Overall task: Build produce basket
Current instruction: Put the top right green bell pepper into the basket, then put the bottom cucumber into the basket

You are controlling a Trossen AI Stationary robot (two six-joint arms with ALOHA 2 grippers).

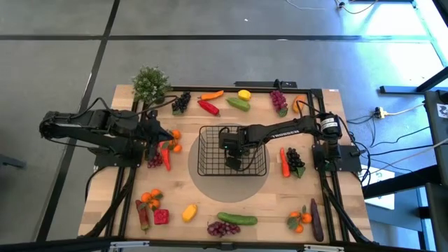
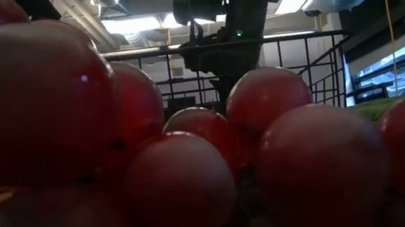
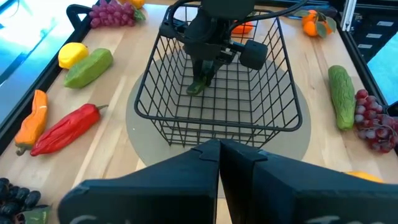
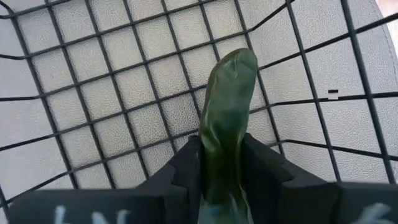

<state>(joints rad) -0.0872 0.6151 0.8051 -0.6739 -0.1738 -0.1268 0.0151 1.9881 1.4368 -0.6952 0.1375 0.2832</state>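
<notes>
The black wire basket [image 1: 232,150] stands mid-table on a grey round mat. My right gripper [image 1: 234,159] reaches down inside it, with a long glossy green vegetable [image 4: 225,118] between its fingers; the left wrist view shows the same vegetable [image 3: 198,86] under that gripper. My left gripper [image 3: 219,149] is shut with nothing in it and hovers left of the basket [image 1: 164,133], over a red pepper and oranges. More produce lies around the basket on the wooden table. My right gripper pinches the green vegetable between its two fingers [image 4: 186,168], on its two sides [image 4: 214,162] toward its upper end. The fingers come steeply from above, and the vegetable runs along them. Its free tip [image 4: 239,59] points down to the basket's floor mesh.
At the far edge are a leafy plant [image 1: 150,84], dark grapes [image 1: 180,103], a red pepper [image 1: 208,107], a lemon [image 1: 243,94] and a cucumber [image 1: 237,103]. A carrot [image 1: 285,161] lies right of the basket, another cucumber [image 1: 236,218] near the front. Red grapes [image 2: 193,155] fill the low view.
</notes>
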